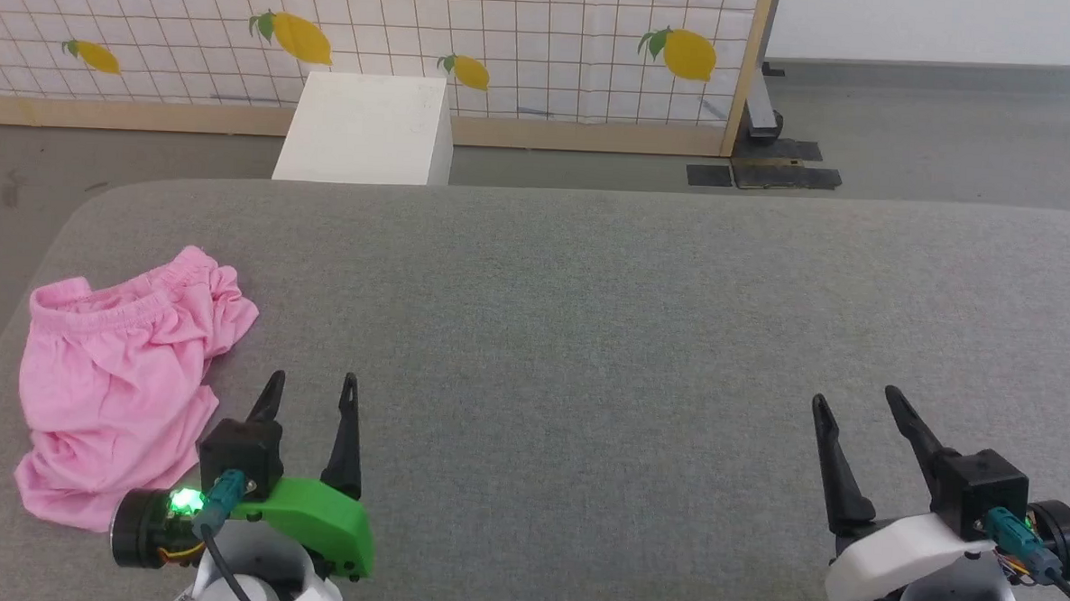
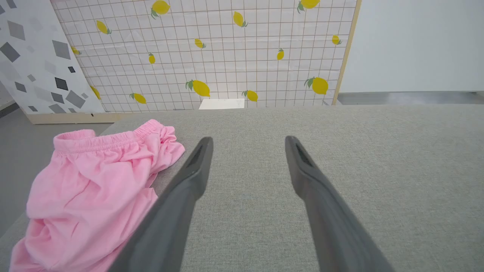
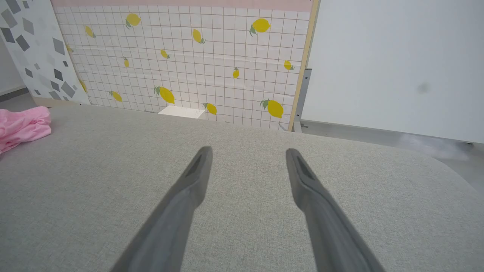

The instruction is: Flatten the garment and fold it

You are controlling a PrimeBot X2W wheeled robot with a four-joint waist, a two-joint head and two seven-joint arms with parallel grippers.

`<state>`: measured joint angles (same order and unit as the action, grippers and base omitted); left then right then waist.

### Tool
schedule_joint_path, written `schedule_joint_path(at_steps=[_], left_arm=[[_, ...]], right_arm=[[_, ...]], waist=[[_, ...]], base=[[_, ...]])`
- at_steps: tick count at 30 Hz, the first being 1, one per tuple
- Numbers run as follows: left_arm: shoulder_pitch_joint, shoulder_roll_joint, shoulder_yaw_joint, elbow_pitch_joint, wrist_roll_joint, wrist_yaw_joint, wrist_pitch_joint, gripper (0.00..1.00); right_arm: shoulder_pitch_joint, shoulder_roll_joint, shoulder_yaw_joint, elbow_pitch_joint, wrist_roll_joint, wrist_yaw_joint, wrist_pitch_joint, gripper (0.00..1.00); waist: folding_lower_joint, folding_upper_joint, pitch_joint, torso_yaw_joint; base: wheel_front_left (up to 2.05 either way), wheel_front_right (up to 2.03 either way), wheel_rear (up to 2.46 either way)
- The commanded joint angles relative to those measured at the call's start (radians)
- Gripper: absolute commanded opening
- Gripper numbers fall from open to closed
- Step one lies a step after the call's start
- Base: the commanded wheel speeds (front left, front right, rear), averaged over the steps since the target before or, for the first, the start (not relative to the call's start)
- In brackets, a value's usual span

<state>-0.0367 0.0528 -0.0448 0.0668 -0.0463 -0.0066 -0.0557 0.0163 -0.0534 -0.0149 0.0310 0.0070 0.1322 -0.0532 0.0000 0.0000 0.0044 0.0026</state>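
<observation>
The garment (image 1: pixel 116 373) is a small pink pair of shorts, crumpled near the left edge of the grey padded table (image 1: pixel 588 321), its gathered waistband toward the far side. My left gripper (image 1: pixel 312 383) stands open just right of it, nothing between its fingers. In the left wrist view the garment (image 2: pixel 90 192) lies left of the left gripper (image 2: pixel 247 140), partly behind one finger (image 2: pixel 181 204). My right gripper (image 1: pixel 854 396) is open at the lower right, far from the cloth. In the right wrist view the right gripper (image 3: pixel 247 151) is over bare table and the garment (image 3: pixel 22 126) shows at the far left edge.
A white box (image 1: pixel 362 130) stands on the floor beyond the table's far edge. Behind it is a lemon-patterned screen (image 1: pixel 375 32) with a wooden frame. The table's left edge runs close to the garment; grey floor (image 1: pixel 940 128) lies beyond.
</observation>
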Motion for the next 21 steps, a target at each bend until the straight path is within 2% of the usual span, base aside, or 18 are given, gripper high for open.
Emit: schedule_joint_path(at_steps=[1, 21], left_arm=[[-0.023, -0.001, -0.004, 0.008, -0.013, 0.003, -0.010, 1.00], [-0.046, -0.001, -0.019, 0.045, -0.050, 0.003, -0.051, 1.00]], right_arm=[[-0.023, 0.001, -0.003, 0.004, 0.005, 0.000, -0.011, 1.00], [-0.030, 0.001, -0.019, 0.012, 0.019, -0.001, -0.053, 1.00]], waist=[[0.0000, 0.0000, 0.000, 0.000], [0.0000, 0.0000, 0.002, 0.005]], base=[[0.00, 0.00, 0.00], [0.00, 0.00, 0.00]])
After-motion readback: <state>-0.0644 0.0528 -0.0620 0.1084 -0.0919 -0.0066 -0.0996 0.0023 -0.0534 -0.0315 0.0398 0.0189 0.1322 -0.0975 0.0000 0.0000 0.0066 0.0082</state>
